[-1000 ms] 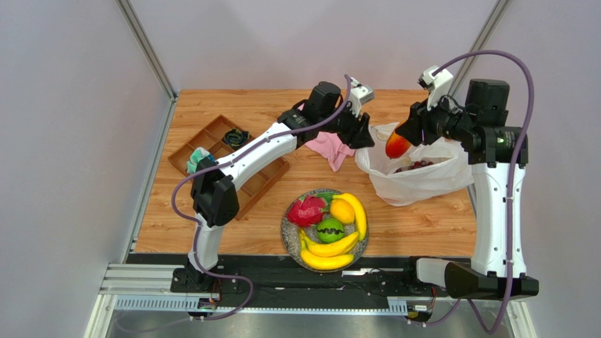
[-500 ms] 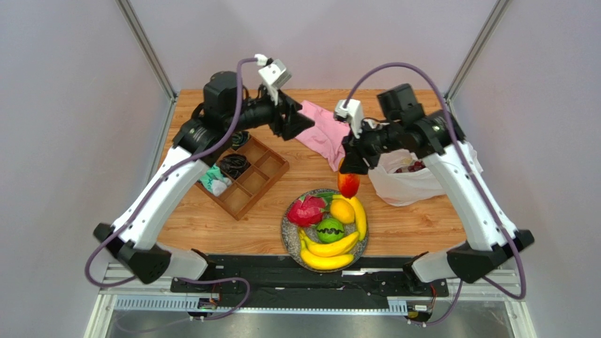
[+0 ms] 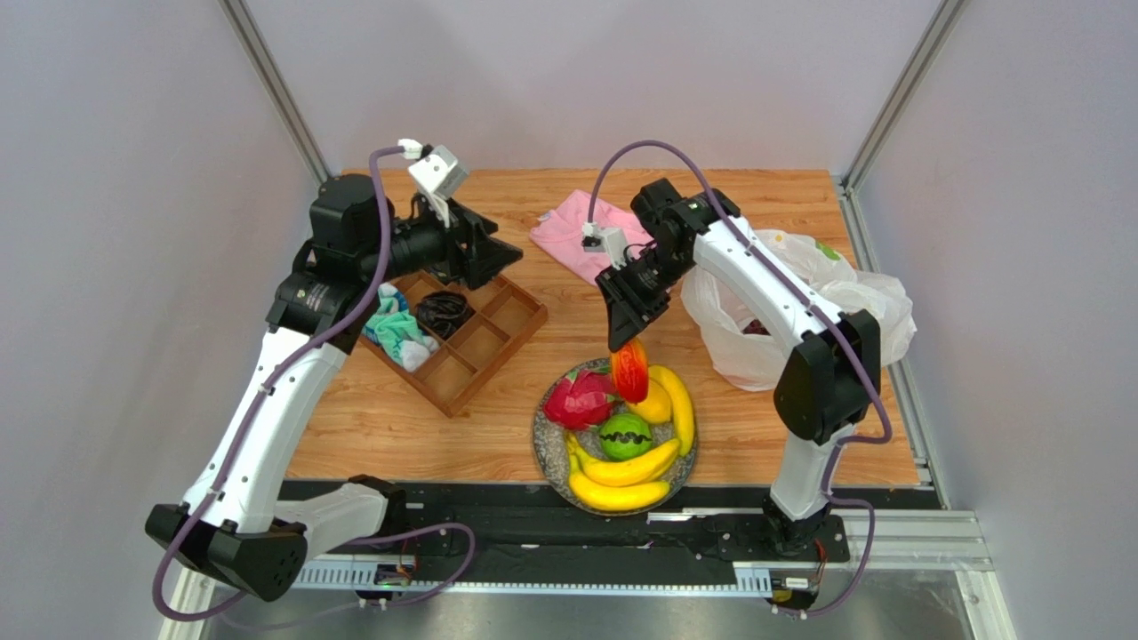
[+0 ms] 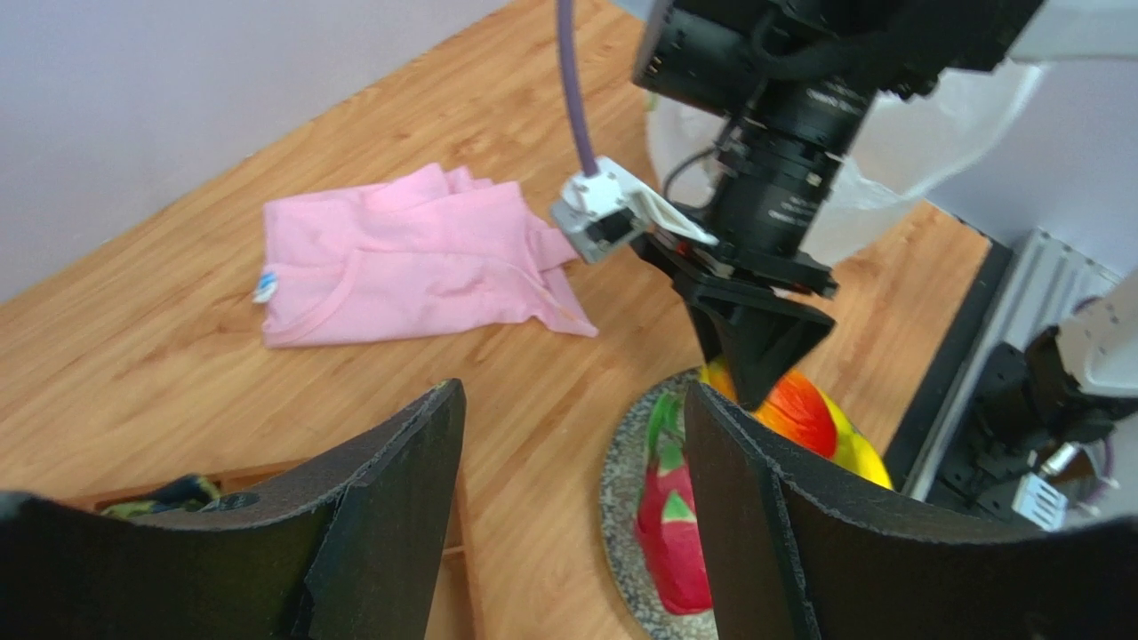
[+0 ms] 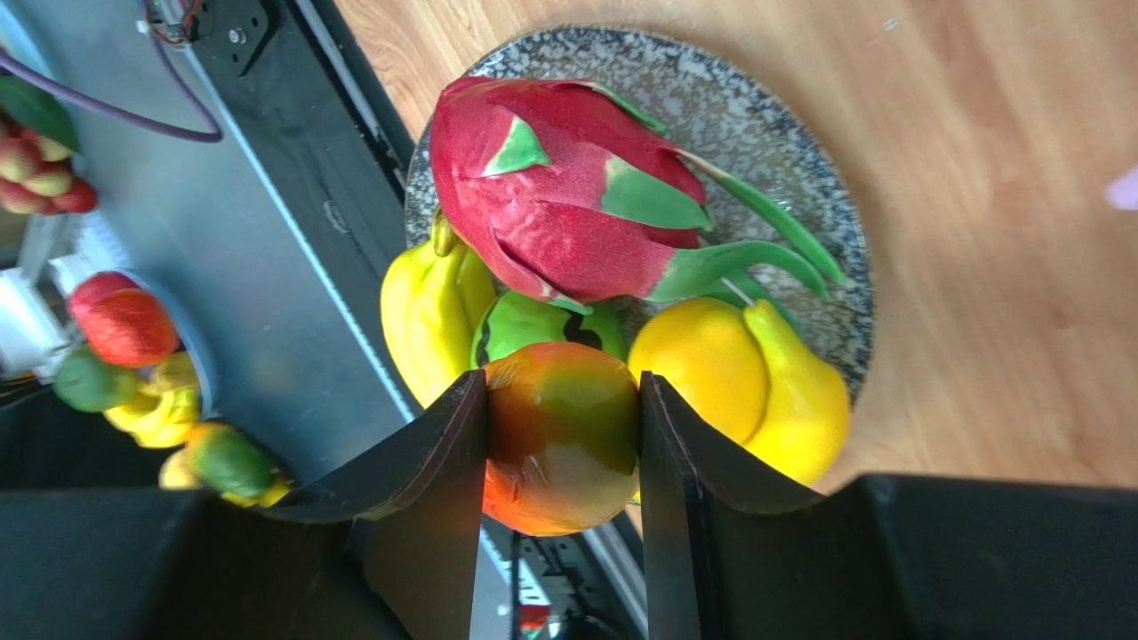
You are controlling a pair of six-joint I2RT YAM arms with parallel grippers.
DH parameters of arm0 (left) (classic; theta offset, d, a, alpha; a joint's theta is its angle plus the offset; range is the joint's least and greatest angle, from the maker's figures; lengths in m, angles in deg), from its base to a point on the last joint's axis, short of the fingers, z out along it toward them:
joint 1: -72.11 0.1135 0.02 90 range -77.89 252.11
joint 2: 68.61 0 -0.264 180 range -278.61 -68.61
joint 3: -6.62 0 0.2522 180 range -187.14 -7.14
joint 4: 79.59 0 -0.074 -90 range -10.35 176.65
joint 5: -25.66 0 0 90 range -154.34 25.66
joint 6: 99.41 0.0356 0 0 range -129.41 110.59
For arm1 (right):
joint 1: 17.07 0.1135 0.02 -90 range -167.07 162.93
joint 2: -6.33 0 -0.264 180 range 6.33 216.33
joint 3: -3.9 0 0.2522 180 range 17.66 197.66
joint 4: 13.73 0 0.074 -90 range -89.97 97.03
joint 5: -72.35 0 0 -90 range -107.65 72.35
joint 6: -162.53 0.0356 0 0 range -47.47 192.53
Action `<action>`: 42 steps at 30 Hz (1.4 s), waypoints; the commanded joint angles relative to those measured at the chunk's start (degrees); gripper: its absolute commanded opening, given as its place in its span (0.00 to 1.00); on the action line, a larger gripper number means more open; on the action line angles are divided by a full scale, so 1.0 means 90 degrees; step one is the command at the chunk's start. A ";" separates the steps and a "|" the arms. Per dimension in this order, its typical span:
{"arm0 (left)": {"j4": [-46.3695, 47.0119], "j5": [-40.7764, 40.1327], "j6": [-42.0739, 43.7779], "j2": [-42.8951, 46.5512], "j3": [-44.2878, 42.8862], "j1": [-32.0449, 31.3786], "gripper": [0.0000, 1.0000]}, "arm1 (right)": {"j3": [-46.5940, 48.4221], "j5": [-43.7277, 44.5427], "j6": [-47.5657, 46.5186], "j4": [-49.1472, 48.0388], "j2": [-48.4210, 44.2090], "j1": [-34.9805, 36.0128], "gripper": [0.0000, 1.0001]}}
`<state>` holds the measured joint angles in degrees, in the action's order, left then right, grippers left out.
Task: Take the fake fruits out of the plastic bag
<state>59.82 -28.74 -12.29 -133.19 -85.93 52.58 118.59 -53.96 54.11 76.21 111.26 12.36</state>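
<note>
1. top external view: the right hand hangs just above the plate, its two fingers closed on a red-orange fruit. the right wrist view shows the fruit pinched on both flanks.
2. step in hand, as judged: setting down a fruit taken from the plastic bag. the fruit is clear of the bag and over the plate, not yet released.
3. location: the fruit sits above the gap between the dragon fruit and the lemon. the green fruit and the bananas lie nearer the arm bases. whether it touches the pile cannot be told.
4. orientation: its long axis runs along the fingers, aimed down at the plate. the redder end leads and the greener end lies back toward the palm.
5. next move, as judged: lower slightly and part the fingers so the fruit settles into the pile. the plate is crowded and a roll toward the rim is possible. after that, back to the bag, where something dark shows inside.
6. left hand: fingers wide apart, holding nothing, above the far corner of the wooden tray, well apart from the bag.
</note>
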 commanded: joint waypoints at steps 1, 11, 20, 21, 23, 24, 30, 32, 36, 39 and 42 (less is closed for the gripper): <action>0.0510 0.0303 -0.0188 -0.0061 0.0062 0.0548 0.70 | -0.0050 -0.0525 0.0580 0.0051 0.0285 -0.0067 0.25; 0.0706 0.0566 -0.0383 -0.0188 0.0384 0.0578 0.69 | -0.0941 -0.0721 0.1216 -0.0476 0.0636 -0.0077 0.31; 0.0842 0.0625 -0.0520 -0.0481 0.0297 0.0578 0.69 | -0.0520 -0.0565 0.1167 -0.0467 0.1232 -0.0194 0.40; 0.0842 0.0625 -0.0530 -0.0500 0.0277 0.0578 0.69 | -0.0530 -0.0545 0.1157 -0.0476 0.1252 -0.0223 0.41; 0.0872 0.0635 -0.0540 -0.0559 0.0258 0.0578 0.69 | -0.0511 -0.0516 0.1157 -0.0535 0.1320 -0.0223 0.40; 0.0881 0.0645 -0.0550 -0.0598 0.0258 0.0568 0.69 | -0.0491 -0.0496 0.1157 -0.0564 0.1349 -0.0223 0.42; 0.1008 0.0771 -0.0706 -0.0715 0.0297 0.0568 0.68 | -0.0170 -0.0399 0.1294 -0.0681 0.1584 -0.0223 0.63; 0.1038 0.0772 -0.0735 -0.0725 0.0326 0.0568 0.68 | -0.0091 -0.0292 0.1362 -0.0711 0.1603 -0.0233 0.72; 0.1057 0.0820 -0.0755 -0.0735 0.0355 0.0568 0.68 | -0.0081 -0.0086 0.1314 -0.0643 0.1458 -0.0243 0.80; 0.1116 0.0850 -0.0784 -0.0764 0.0365 0.0568 0.68 | -0.0179 -0.0047 0.1343 -0.0642 0.1263 -0.0243 0.86; 0.1174 0.0898 -0.0843 -0.0794 0.0375 0.0568 0.68 | -0.0169 0.0265 0.1362 -0.0604 0.1086 -0.0252 1.00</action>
<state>67.27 -22.64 -18.56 -140.09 -82.45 57.63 115.94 -54.77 65.87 71.03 125.51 10.48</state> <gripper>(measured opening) 0.682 0.983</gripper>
